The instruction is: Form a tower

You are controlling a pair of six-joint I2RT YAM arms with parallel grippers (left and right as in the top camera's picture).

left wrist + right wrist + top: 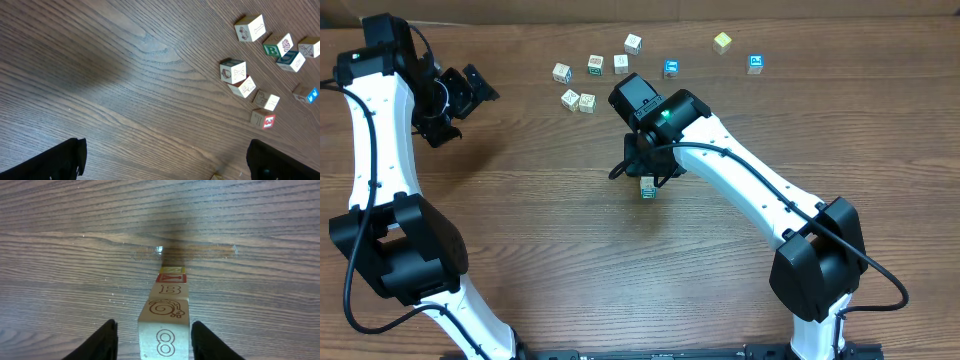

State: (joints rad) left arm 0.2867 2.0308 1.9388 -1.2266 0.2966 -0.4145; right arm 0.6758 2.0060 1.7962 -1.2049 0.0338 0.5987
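Narrow block tower (166, 300) on table (60, 240), right gripper (153, 326) astride its top, fingers parted, left gripper (165, 155) spread wide, loose blocks (590, 72) nearby.

We see the tower (647, 186) hemmed in by the right gripper (154, 335): its fingers (106, 341) flank it, with a slim gap on one side and almost none on the other. Bare surface (560, 250) lies wide on the near side. Loose cubes (595, 66) crowd the far strip, small gaps between them. The left gripper (165, 155), spread wide, hangs over bare wood, well apart from them.
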